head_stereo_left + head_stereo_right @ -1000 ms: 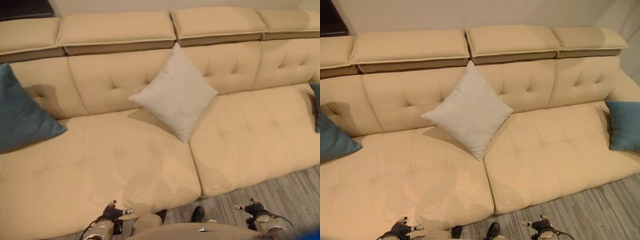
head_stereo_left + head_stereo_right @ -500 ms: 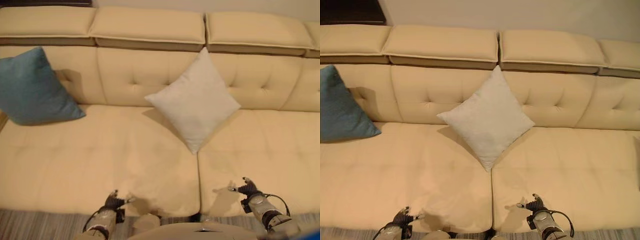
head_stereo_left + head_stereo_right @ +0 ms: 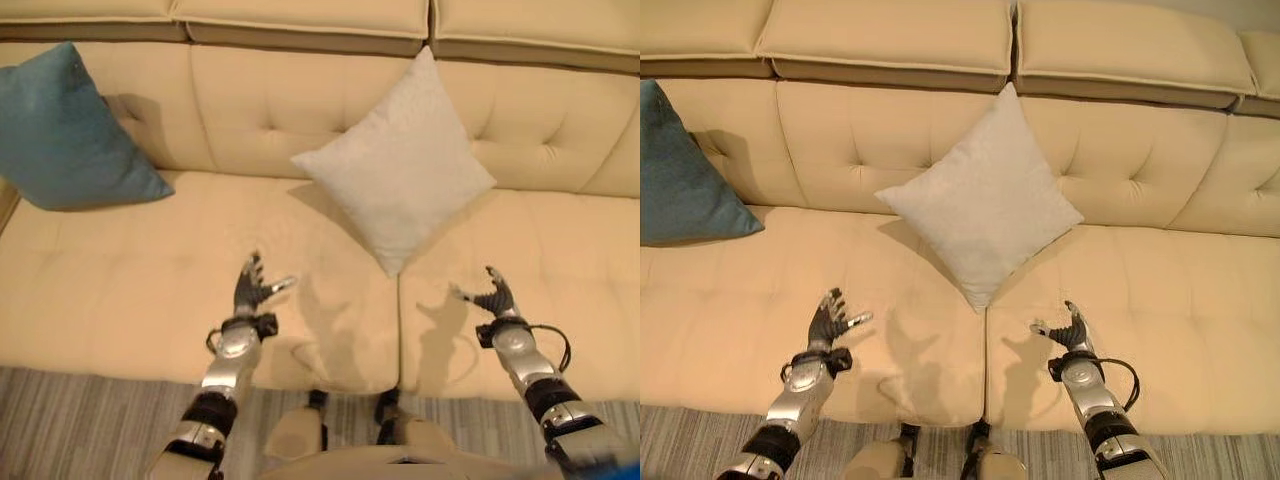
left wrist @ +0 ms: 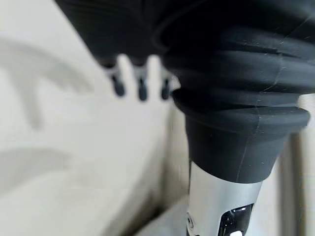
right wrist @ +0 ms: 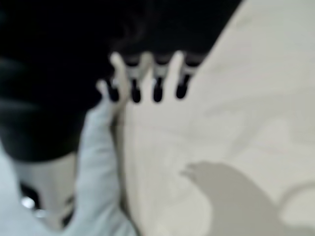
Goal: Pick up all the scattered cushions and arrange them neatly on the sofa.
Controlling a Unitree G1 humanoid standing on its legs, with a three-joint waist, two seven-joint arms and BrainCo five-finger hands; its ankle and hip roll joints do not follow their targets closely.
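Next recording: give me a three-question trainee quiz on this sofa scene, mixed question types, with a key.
1. True or false: the white cushion lies flat on the floor.
2. Which cushion leans at the sofa's left end? A) the blue cushion B) a red one C) a striped one
3. Fill in: the left robot hand and the right robot hand are both ____, holding nothing.

Key: 1 false, it stands on one corner against the backrest above the seam between the seats; 2 A; 3 open.
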